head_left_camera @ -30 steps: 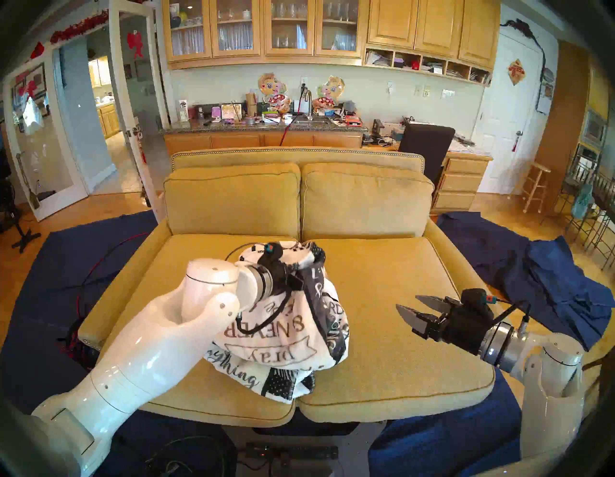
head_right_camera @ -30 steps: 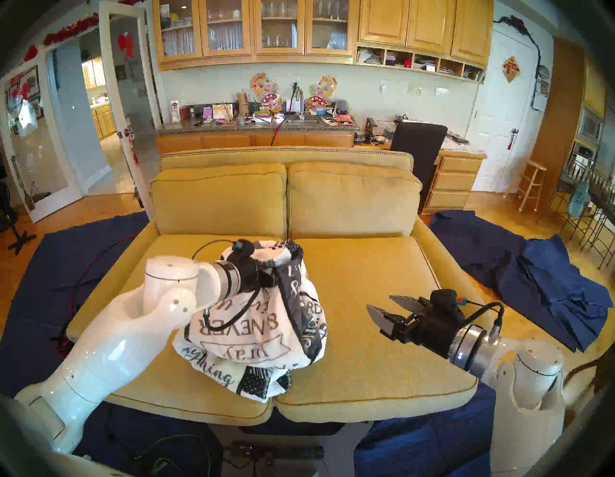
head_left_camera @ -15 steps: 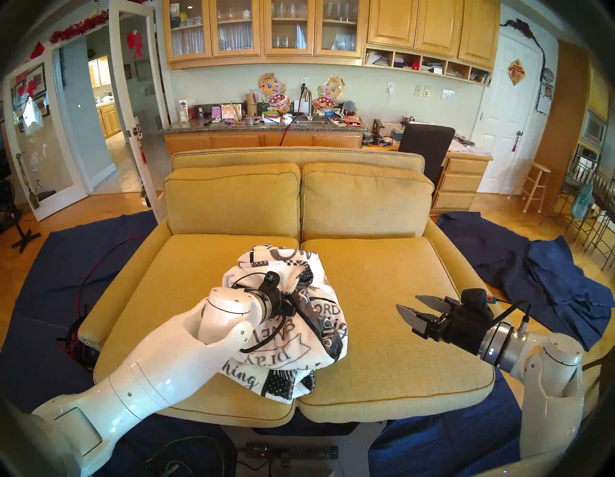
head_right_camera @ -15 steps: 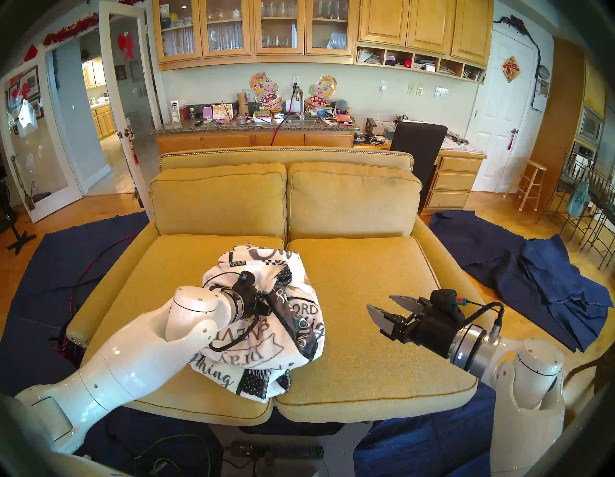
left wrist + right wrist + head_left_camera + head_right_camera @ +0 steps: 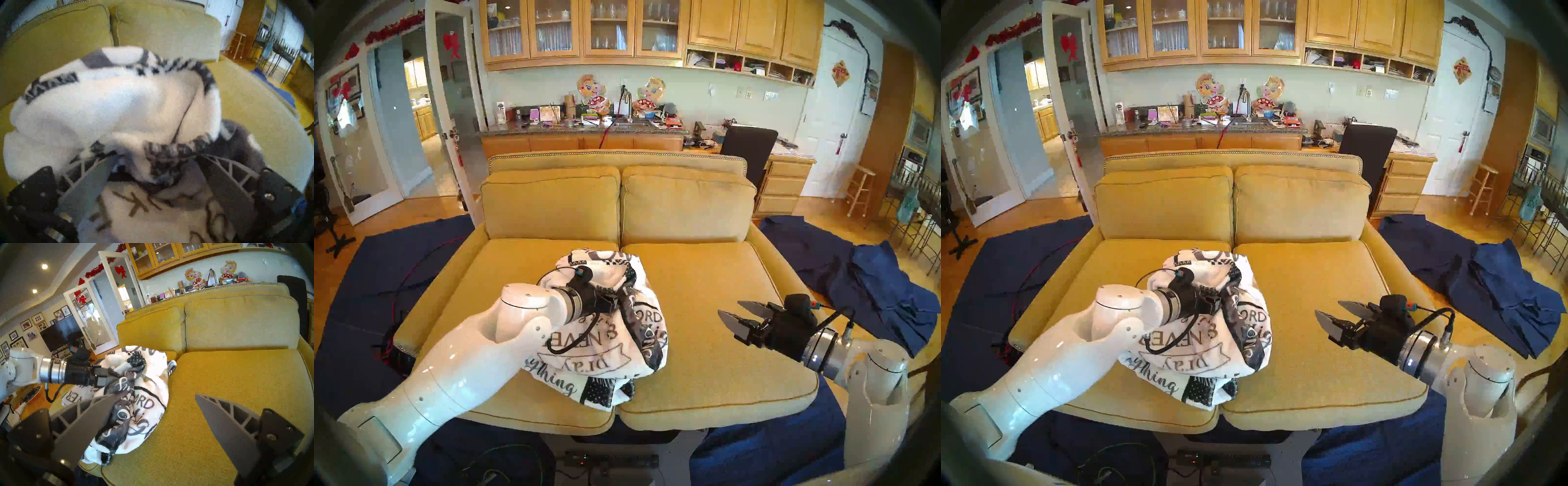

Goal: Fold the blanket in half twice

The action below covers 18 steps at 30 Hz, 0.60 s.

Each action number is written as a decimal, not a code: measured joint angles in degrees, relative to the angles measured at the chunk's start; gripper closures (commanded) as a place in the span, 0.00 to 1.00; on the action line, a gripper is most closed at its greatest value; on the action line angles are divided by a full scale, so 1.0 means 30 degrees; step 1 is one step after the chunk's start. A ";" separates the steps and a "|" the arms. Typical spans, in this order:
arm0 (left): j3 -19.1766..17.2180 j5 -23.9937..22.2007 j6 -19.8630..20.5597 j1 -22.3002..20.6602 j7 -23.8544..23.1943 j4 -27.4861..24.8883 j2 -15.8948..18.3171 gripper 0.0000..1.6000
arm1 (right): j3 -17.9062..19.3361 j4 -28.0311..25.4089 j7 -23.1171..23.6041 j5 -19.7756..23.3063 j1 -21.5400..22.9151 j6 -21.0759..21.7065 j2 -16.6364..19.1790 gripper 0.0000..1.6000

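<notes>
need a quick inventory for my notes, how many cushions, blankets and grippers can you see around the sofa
seat cushions: 2
back cushions: 2
blanket: 1
grippers: 2, left gripper, right gripper
total: 7

Yellow two-seat sofa [image 5: 704, 322], two seat cushions, two back cushions at far side. Blanket [image 5: 605, 339] in crumpled heap, resting on left seat cushion and over centre seam, reaching near edge; white fleece, black lettering, checkered border patches. Right seat cushion otherwise bare. Wooden floor [image 5: 789, 217] around sofa: dark navy cloths [image 5: 873, 288] spread flat at left, rumpled at right, also along near side.
</notes>
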 measured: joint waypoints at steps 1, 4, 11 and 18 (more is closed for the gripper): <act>-0.0361 -0.0356 0.0026 0.0067 -0.0140 -0.0283 0.0162 0.00 | -0.0002 0.0003 0.0001 -0.0003 0.0000 0.0000 0.0000 0.00; -0.1264 -0.1196 0.0084 0.0205 -0.0450 -0.0964 0.0581 0.00 | -0.0005 0.0011 0.0003 -0.0006 0.0000 0.0000 0.0001 0.00; -0.3740 -0.3334 0.0400 0.0988 -0.1014 -0.2839 0.2097 0.00 | -0.0008 0.0018 0.0008 -0.0013 0.0000 0.0000 0.0003 0.00; -0.5999 -0.5242 0.1460 0.2601 -0.1419 -0.3925 0.3638 0.00 | -0.0008 0.0019 0.0011 -0.0017 0.0001 -0.0001 0.0003 0.00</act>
